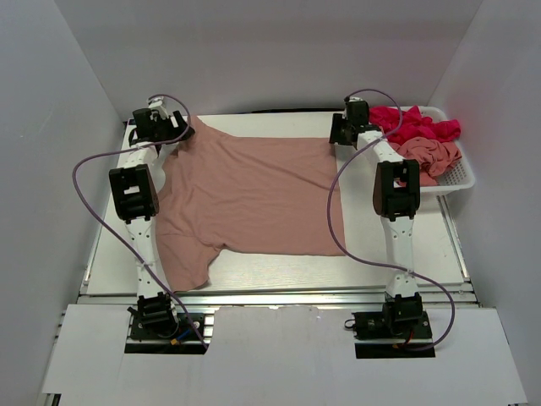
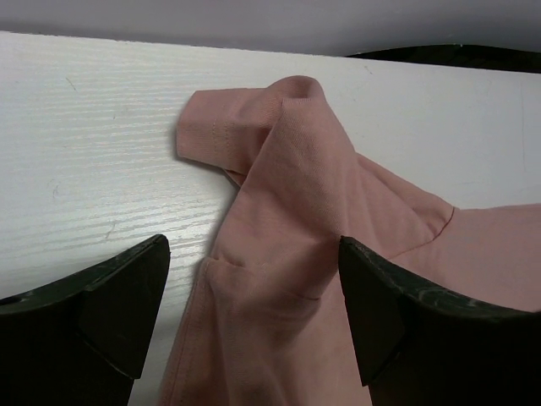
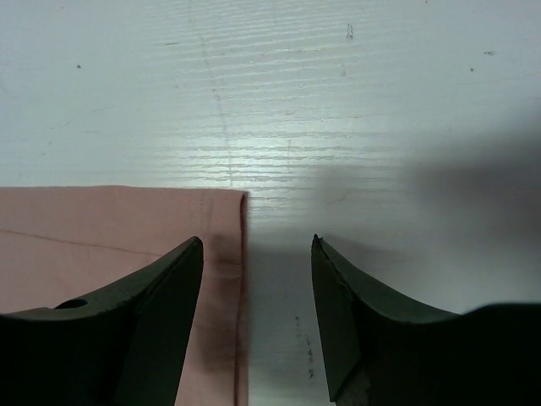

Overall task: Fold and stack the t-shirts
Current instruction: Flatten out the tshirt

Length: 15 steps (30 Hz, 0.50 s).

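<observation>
Scene: a white table (image 1: 279, 272) seen from above, with two robot arms reaching from the bottom of the frame towards its far edge.
Spread shirt: a salmon-pink t-shirt (image 1: 254, 194) lies flat across the middle of the table, collar end to the left and hem to the right. One short sleeve points to the lower left.
Other shirts: a magenta-red shirt (image 1: 414, 125) and a crumpled pink shirt (image 1: 433, 154) are heaped in a white mesh basket (image 1: 461, 179) at the upper right.
Left gripper: the left gripper (image 1: 161, 125) is at the upper left, over the far sleeve (image 2: 228, 135), which is bunched and folded onto itself. Its jaws stand wide apart with cloth between them, holding nothing.
Right gripper: the right gripper (image 1: 351, 127) is at the upper right, over the far hem corner (image 3: 215, 211). Its jaws are parted and empty, one finger above cloth and the other above bare table.
How the cloth handles: it looks light, thin and limp. It will likely drape, wrinkle and drag rather than keep any shape.
Where to take hold: probably the stitched edges, pinching the hem corner on the right and the shoulder seam by the sleeve on the left, so both far corners lift together.
Risk: the fingers may catch only the top layer at the bunched sleeve, or slide off the flat hem.
</observation>
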Available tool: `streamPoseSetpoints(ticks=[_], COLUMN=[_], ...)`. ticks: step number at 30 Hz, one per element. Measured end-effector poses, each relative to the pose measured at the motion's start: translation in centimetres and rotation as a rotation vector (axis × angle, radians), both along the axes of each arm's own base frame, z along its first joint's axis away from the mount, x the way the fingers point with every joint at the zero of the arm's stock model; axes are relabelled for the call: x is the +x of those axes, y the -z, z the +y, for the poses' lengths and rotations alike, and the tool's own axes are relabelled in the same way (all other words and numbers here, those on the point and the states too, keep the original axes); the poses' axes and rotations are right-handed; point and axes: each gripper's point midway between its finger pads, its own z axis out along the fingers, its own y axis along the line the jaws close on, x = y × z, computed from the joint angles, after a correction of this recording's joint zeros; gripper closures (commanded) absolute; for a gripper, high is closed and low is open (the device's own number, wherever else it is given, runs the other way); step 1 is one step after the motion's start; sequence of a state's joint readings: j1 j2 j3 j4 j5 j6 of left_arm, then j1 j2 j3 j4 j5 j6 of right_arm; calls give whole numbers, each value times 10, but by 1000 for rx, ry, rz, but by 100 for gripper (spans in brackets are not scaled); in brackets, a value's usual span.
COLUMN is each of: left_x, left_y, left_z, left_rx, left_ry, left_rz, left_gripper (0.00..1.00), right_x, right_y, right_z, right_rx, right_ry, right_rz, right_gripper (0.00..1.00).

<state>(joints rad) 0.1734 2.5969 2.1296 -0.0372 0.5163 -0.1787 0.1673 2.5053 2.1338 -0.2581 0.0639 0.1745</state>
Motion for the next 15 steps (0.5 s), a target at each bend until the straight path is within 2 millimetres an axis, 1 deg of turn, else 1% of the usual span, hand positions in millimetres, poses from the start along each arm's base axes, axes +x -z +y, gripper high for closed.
streamPoseSetpoints(ticks=[6, 12, 13, 15], left_x=[6, 14, 15, 16], left_y=[-5, -10, -11, -7], left_z=[-3, -9, -10, -14], left_rx=[-17, -56, -68, -95], left_ry=[12, 24, 27, 37], left_rz=[-19, -42, -46, -48], left_gripper=[10, 10, 11, 12], right_x=[2, 6, 6, 7], right_y=[10, 8, 7, 6], right_z=[-1, 9, 10, 12], right_rx=[29, 97, 107, 126], right_ry=[-22, -86, -94, -109], right_rz=[12, 0, -2, -6], right_gripper=[41, 42, 44, 45])
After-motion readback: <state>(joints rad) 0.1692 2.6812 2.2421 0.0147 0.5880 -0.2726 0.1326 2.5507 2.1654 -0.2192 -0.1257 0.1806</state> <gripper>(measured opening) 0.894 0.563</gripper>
